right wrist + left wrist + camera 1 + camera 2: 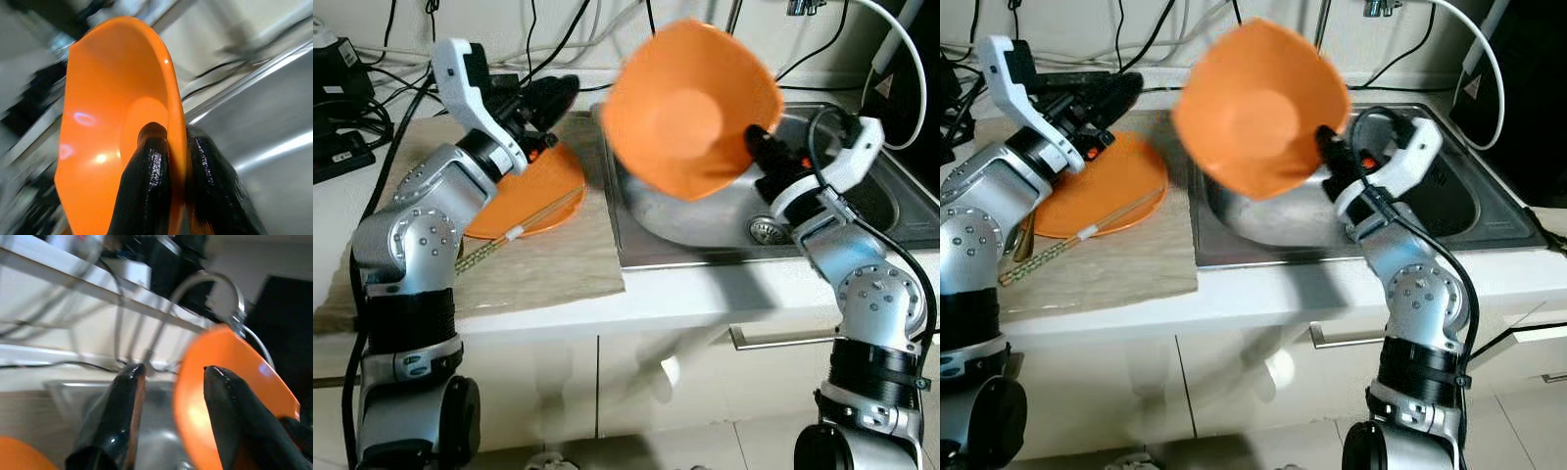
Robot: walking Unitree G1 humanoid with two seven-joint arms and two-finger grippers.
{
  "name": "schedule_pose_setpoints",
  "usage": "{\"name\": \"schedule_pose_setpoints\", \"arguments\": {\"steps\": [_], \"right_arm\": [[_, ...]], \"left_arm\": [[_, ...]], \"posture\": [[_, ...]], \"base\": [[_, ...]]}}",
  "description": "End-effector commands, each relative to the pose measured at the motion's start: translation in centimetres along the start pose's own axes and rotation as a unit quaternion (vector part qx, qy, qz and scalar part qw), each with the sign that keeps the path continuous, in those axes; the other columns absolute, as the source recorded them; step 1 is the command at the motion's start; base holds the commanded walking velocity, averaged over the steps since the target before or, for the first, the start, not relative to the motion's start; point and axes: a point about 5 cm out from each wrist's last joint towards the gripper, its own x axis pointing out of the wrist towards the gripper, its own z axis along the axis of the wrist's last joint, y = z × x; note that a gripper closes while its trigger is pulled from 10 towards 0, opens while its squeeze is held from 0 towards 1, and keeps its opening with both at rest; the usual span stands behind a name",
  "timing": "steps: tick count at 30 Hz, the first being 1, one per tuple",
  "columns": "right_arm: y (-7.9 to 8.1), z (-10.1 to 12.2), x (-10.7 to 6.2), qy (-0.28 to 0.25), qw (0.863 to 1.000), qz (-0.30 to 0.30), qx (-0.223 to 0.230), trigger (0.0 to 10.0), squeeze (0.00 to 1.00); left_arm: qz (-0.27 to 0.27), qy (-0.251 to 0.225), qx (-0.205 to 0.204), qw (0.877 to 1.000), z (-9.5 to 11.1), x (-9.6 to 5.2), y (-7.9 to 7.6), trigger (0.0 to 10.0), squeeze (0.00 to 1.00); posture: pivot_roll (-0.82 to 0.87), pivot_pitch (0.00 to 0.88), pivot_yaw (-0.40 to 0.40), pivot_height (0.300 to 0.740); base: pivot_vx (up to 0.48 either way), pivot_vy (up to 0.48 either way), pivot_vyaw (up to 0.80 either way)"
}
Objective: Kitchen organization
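- The orange bowl (pixel 690 108) hangs tilted above the sink (pixel 862 211), its rim pinched between the closed fingers of the right end effector (pixel 168 166).
- The left end effector (pixel 543 103), parted and empty, hovers over an orange plate (pixel 533 191) just left of the bowl.
- Chopsticks (pixel 519 230) lie across that plate on the table's mat (pixel 558 269).

Right gripper (pixel 168 147) raised, jaws clamped; left gripper (pixel 171 377) raised, jaws apart, holding nothing
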Motion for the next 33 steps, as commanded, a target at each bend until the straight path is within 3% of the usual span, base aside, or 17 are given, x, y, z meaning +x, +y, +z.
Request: {"name": "schedule_pose_setpoints", "arguments": {"steps": [1,3,4,5,6,8,10,12,13,14,15,16,20,24,26,33], "right_arm": [[-1.1,2.8,0.2,-0.073,0.996,-0.049,-0.016,0.0,0.00],[-1.9,4.0,0.7,-0.090,0.992,-0.072,-0.060,0.0,0.00],[-2.3,5.0,1.4,-0.090,0.984,-0.083,-0.127,0.0,0.00],[-2.3,5.0,1.4,-0.090,0.984,-0.083,-0.127,0.0,0.00],[-2.7,5.5,2.4,-0.075,0.969,-0.092,-0.215,0.0,0.00],[-3.1,5.6,3.3,-0.053,0.951,-0.099,-0.290,0.0,0.00],[-3.4,5.6,3.7,-0.044,0.944,-0.102,-0.311,0.0,0.00],[-4.1,5.2,4.9,-0.010,0.924,-0.105,-0.367,0.0,0.00],[-4.4,4.9,5.4,0.010,0.918,-0.104,-0.382,2.0,0.00],[-4.6,4.6,5.9,0.029,0.913,-0.100,-0.394,4.9,0.00],[-4.7,4.3,6.1,0.041,0.912,-0.097,-0.397,4.9,0.00],[-4.7,3.9,6.4,0.058,0.912,-0.090,-0.396,10.0,0.00],[-4.8,2.8,6.7,0.090,0.910,-0.080,-0.397,10.0,0.00],[-5.5,0.8,6.7,0.136,0.903,-0.093,-0.396,10.0,0.00],[-5.8,-0.5,6.7,0.152,0.907,-0.098,-0.380,10.0,0.00],[-6.5,-2.4,6.3,0.179,0.914,-0.115,-0.347,10.0,0.00]], "left_arm": [[0.015,-0.028,0.011,0.999,1.1,0.3,0.2,10.0,0.00],[0.022,-0.037,0.023,0.999,1.3,0.3,0.3,10.0,0.00],[0.015,-0.025,0.060,0.998,1.1,0.4,0.2,10.0,0.00],[0.015,-0.025,0.060,0.998,1.1,0.4,0.2,10.0,0.00],[-0.005,0.004,0.119,0.993,0.3,0.5,-0.3,10.0,0.00],[-0.028,0.033,0.169,0.985,-0.7,0.4,-0.8,10.0,0.00],[-0.039,0.041,0.184,0.981,-1.2,0.4,-1.1,10.0,0.00],[-0.074,0.064,0.200,0.975,-2.2,0.4,-2.3,10.0,0.00],[-0.091,0.079,0.213,0.970,-2.7,0.4,-2.9,10.0,0.00],[-0.111,0.091,0.221,0.965,-3.3,0.3,-3.5,10.0,0.00],[-0.123,0.098,0.225,0.962,-3.6,0.2,-3.8,10.0,0.00],[-0.130,0.102,0.225,0.960,-3.8,0.1,-4.0,10.0,0.00],[-0.135,0.109,0.227,0.958,-4.2,-0.1,-4.2,10.0,0.00],[-0.159,0.151,0.240,0.946,-5.6,-1.0,-4.5,10.0,0.00],[-0.166,0.180,0.238,0.940,-6.4,-1.7,-4.4,10.0,0.00],[-0.147,0.204,0.234,0.939,-7.2,-1.9,-3.9,10.0,0.00]], "posture": [[0.00,0.013,-0.031,0.740],[0.00,0.016,-0.025,0.740],[0.00,0.020,-0.022,0.740],[0.00,0.020,-0.022,0.740],[0.00,0.028,-0.016,0.740],[0.00,0.029,-0.011,0.740],[0.00,0.029,-0.010,0.740],[0.00,0.036,-0.008,0.740],[0.00,0.037,-0.008,0.740],[0.01,0.047,-0.013,0.740],[0.01,0.049,-0.015,0.740],[0.01,0.051,-0.014,0.740],[0.02,0.059,-0.028,0.740],[0.03,0.063,-0.038,0.740],[0.04,0.065,-0.041,0.740],[0.04,0.066,-0.048,0.740]], "base": [[0.000,0.000,0.00],[0.000,0.000,0.00],[0.000,0.000,0.00],[0.000,0.000,0.00],[0.000,0.000,0.00],[0.000,0.000,0.00],[0.000,0.000,0.00],[0.000,0.000,0.00],[0.000,0.000,0.00],[0.000,0.000,0.00],[0.000,0.000,0.00],[0.000,0.000,0.00],[0.000,0.000,0.00],[0.000,0.000,0.00],[0.000,0.000,0.00],[0.000,0.000,0.00]]}}
